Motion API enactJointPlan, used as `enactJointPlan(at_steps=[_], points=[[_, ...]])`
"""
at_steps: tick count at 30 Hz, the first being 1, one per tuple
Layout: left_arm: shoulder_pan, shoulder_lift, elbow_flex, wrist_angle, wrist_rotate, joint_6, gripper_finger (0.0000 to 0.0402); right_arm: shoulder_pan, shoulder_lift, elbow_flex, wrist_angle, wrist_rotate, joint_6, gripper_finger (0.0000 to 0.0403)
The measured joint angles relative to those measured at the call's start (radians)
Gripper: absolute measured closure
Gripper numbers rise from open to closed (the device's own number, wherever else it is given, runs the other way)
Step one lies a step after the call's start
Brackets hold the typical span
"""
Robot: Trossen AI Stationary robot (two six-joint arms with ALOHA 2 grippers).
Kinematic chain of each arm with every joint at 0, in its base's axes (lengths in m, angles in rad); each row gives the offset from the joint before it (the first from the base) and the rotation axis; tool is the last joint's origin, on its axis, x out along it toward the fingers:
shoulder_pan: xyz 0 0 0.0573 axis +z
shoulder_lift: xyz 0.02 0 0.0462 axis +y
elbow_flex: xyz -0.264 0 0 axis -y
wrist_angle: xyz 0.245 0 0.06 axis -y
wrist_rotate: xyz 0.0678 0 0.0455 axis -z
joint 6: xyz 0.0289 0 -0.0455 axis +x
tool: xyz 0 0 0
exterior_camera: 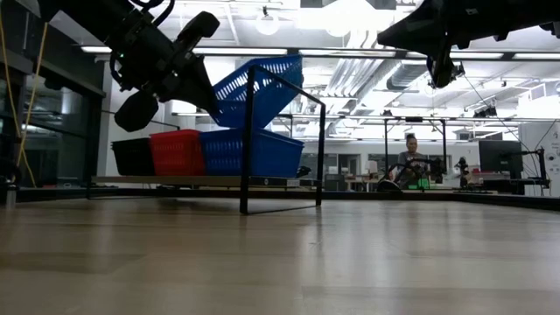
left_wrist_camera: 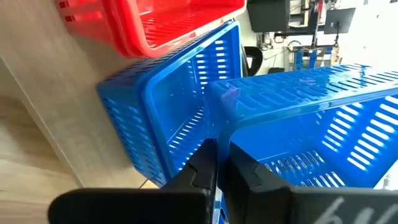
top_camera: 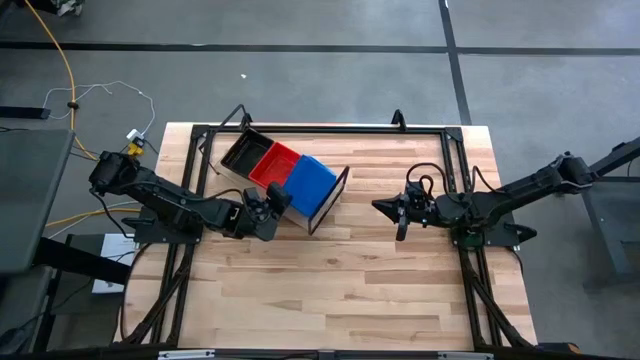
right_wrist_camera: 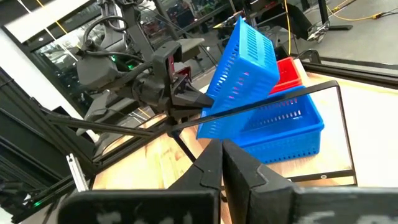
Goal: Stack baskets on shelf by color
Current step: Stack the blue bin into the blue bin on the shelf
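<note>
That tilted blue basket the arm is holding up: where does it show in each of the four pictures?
High view: tilted blue basket, middle, on the shelf's right end.
Low view: upper left of centre, above a flat blue basket.
Left wrist view: right half, in the shut left gripper.
Right wrist view: top centre.
Shared landmark: the red basket.

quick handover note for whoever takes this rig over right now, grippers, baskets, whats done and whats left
Left gripper: shut on the rim of a tilted blue basket, held over the blue basket already on the shelf.
Right gripper: shut, holds nothing, waiting above the table to the right of the shelf.
On the shelf, in a row: black basket, red basket, then the blue one by the black frame.
Done: one spot per colour started.
Left: lower and nest the held blue basket. No other loose baskets in view.
</note>
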Motion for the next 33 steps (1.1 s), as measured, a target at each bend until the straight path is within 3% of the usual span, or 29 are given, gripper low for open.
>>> enactJointPlan(at_steps=[13, 33], points=[[0.006, 0.0, 0.0, -0.052, 0.025, 0.001, 0.039, 0.0, 0.0, 0.0, 0.0, 0.033, 0.0, 0.0402], [0.006, -0.002, 0.0, -0.019, -0.02, 0.011, 0.0289, 0.0, 0.0, 0.0, -0.007, 0.043, 0.0, 0.0402]])
